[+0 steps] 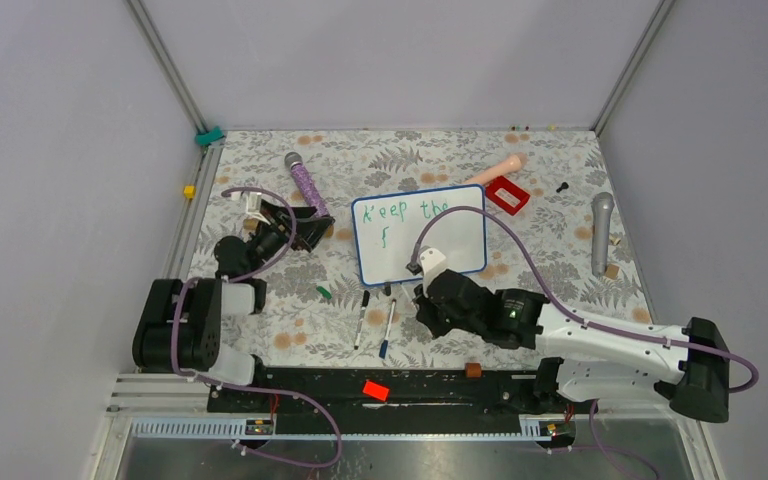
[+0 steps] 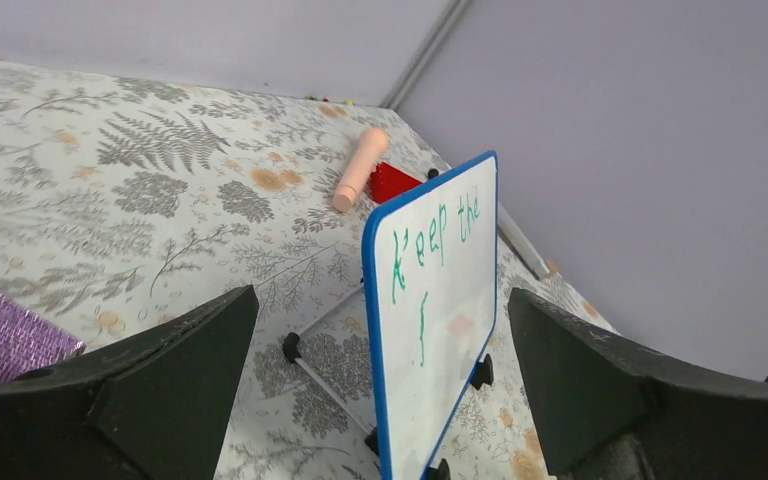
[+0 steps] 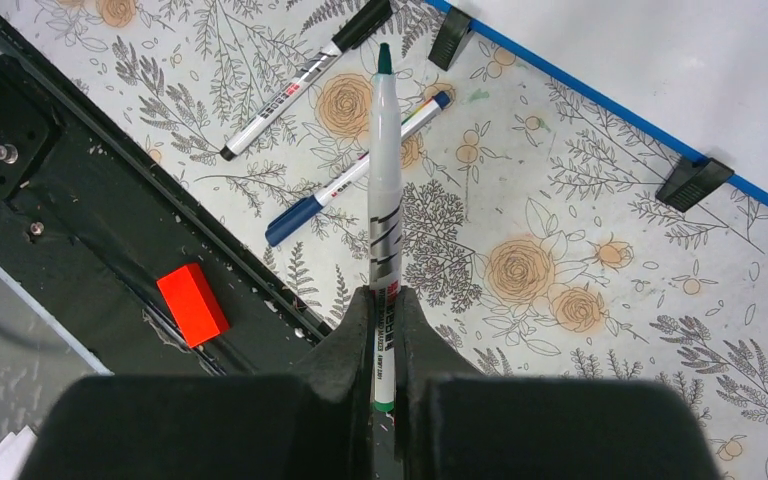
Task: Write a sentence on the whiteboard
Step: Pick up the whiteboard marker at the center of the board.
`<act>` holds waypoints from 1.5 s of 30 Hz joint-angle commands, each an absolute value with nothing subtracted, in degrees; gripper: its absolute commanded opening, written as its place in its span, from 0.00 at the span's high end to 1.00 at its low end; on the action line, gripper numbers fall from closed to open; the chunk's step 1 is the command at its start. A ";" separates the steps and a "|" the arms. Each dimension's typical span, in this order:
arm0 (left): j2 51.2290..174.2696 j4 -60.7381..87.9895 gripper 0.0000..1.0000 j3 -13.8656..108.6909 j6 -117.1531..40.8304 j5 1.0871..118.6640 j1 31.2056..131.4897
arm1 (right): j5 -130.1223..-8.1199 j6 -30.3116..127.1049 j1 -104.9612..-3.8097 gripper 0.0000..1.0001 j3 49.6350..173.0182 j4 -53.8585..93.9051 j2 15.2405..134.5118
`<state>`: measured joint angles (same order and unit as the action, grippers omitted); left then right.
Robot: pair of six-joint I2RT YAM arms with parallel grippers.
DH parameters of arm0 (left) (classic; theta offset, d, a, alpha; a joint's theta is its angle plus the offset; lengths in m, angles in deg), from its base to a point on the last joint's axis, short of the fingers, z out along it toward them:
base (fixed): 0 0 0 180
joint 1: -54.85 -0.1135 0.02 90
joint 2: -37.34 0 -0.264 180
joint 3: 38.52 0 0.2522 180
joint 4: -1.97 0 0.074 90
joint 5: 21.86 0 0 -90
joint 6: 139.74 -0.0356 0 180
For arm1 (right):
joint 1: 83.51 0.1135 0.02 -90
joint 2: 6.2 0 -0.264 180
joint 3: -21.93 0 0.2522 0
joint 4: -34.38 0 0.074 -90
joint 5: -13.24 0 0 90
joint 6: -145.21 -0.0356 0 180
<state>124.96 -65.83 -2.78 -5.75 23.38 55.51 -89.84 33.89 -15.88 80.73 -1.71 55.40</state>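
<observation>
Nearest, on the black rail (image 1: 430, 385) that carries the arm bases, lie a red block (image 1: 375, 390) and a small brown block (image 1: 473, 370). Just beyond it, the right fingers (image 3: 360, 330) are clamped tight on a green marker (image 3: 384, 180). The marker is uncapped, and its tip points toward the whiteboard (image 1: 450, 245), stopping short of the near blue rim. Below that pen, two others lie loose and close together on the floral surface (image 1: 290, 320): a black-capped marker (image 3: 300, 80) and a blue-capped marker (image 3: 350, 180). A small green cap (image 1: 324, 292) rests to their left.

The whiteboard stands on its black feet in the middle of the surface, tilted back with its face toward the arms. The sentence (image 1: 410, 212) is only partly there, with "Keep the" in green on the top line and a lone "f" beneath.

Left of the board, the left fingers (image 2: 175, 370) are spread wide with nothing between them, aimed at the board's left edge. A purple microphone (image 1: 305, 180) lies just beside them on the far side.

Farther back, a red block-like object (image 1: 507, 194) and a peach cylinder (image 1: 498, 168) sit just behind the board's far right corner. A grey microphone (image 1: 601, 230) lies well off to the right.
</observation>
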 commanded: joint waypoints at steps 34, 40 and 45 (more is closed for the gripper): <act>72.69 1.62 0.01 -8.91 -19.49 41.74 59.00 | -91.24 34.95 -18.91 1.00 87.56 -2.06 51.46; 65.99 -3.77 0.01 -13.50 -10.94 43.35 58.96 | -91.18 34.36 -19.72 1.00 90.67 -4.01 52.52; 68.13 -17.10 0.01 -17.15 0.69 39.09 58.13 | -87.60 32.92 -21.82 1.00 93.70 -4.39 53.87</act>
<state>66.12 -4.76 -14.69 -10.48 41.31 58.84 -89.49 34.26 -20.14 89.69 -4.22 52.97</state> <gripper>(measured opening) 0.985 0.047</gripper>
